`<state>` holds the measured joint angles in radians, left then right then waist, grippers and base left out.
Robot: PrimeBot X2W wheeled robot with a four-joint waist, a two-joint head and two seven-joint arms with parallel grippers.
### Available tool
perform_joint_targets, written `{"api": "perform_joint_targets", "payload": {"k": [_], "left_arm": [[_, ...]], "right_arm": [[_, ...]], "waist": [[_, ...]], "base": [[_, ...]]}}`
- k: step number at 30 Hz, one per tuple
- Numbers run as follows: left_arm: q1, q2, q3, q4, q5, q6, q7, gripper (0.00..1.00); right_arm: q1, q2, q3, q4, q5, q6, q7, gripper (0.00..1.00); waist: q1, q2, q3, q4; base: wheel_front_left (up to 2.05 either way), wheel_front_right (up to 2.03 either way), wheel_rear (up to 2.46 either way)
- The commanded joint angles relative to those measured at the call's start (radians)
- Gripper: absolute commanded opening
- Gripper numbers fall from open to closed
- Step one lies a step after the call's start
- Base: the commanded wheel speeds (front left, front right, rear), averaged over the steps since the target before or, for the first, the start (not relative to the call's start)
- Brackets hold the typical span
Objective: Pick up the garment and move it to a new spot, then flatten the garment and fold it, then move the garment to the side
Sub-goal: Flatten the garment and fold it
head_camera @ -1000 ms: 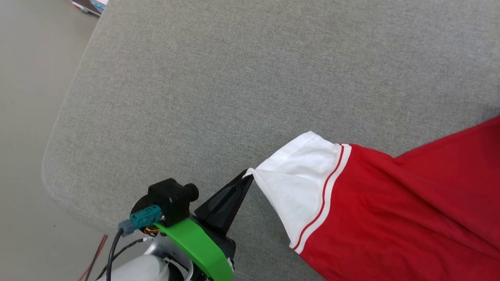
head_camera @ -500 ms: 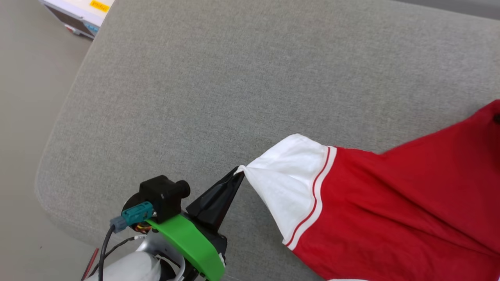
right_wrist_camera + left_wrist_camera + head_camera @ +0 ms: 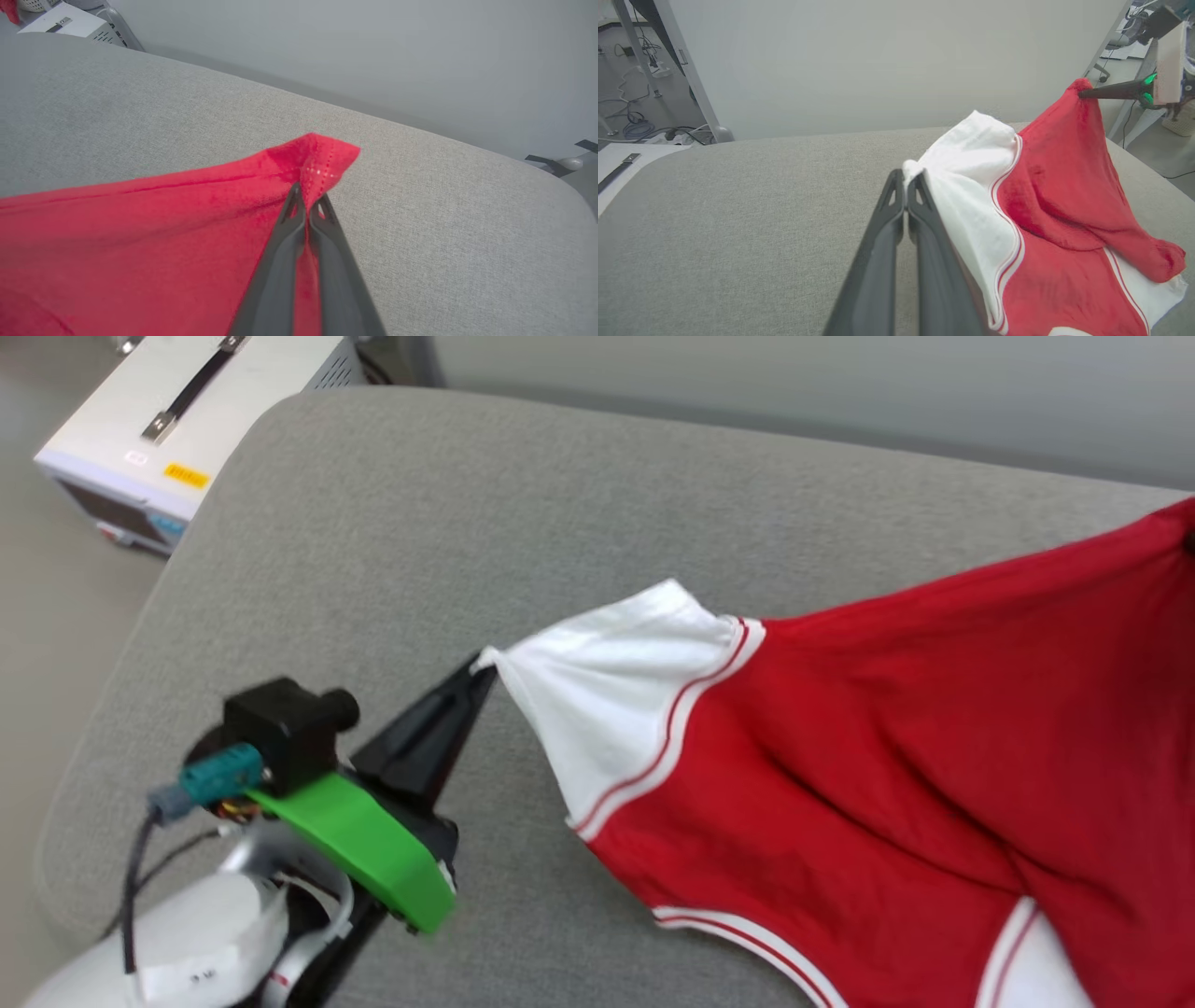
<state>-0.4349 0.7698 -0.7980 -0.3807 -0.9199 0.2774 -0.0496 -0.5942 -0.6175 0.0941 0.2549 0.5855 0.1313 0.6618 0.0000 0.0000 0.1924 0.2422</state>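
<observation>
The garment (image 3: pixel 887 737), red with a white sleeve (image 3: pixel 607 709) and striped trim, hangs stretched between both grippers above the grey surface. My left gripper (image 3: pixel 484 665) is shut on the tip of the white sleeve, as the left wrist view confirms (image 3: pixel 906 176). In the right wrist view my right gripper (image 3: pixel 307 196) is shut on a red hemmed corner of the garment (image 3: pixel 140 224). The left wrist view also shows the right gripper (image 3: pixel 1080 93) holding that corner high at the upper right. The garment's lower part drapes onto the surface. The lettering is hidden.
A broad grey upholstered surface (image 3: pixel 373 569) with a rounded left edge lies under the garment. A white equipment box (image 3: pixel 177 439) stands on the floor beyond its far left corner. A pale wall runs behind. Cables and a metal frame leg (image 3: pixel 696 88) are at the left.
The head camera has shifted, bringing the far edge and the white box into view. The garment is raised and spread wider, its striped lower trim now showing. The left hold is unchanged; the right is new.
</observation>
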Motion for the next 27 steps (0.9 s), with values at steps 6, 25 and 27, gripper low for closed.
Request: {"api": "perform_joint_targets", "payload": {"k": [6,25,27], "left_arm": [[-0.138,0.037,0.087,-0.010,-0.021,-0.006,0.031,0.00],[-0.457,0.064,0.266,0.072,0.007,0.008,0.039,0.00],[-0.493,0.069,0.269,0.081,0.017,0.003,0.052,0.00]], "right_arm": [[-0.037,-0.022,0.019,-0.061,0.016,-0.001,-0.066,0.00],[-0.082,0.019,-0.028,-0.285,0.016,-0.001,-0.168,0.00],[-0.092,0.026,-0.037,-0.294,0.010,-0.001,-0.182,0.00]], "waist": [[0.0000,0.0000,-0.106,-0.121],[0.0000,0.0000,-0.136,-0.283],[0.0000,0.0000,-0.122,-0.288]], "base": [[0.00,0.00,0.00],[0.00,0.00,0.00],[0.00,0.00,0.00]]}}
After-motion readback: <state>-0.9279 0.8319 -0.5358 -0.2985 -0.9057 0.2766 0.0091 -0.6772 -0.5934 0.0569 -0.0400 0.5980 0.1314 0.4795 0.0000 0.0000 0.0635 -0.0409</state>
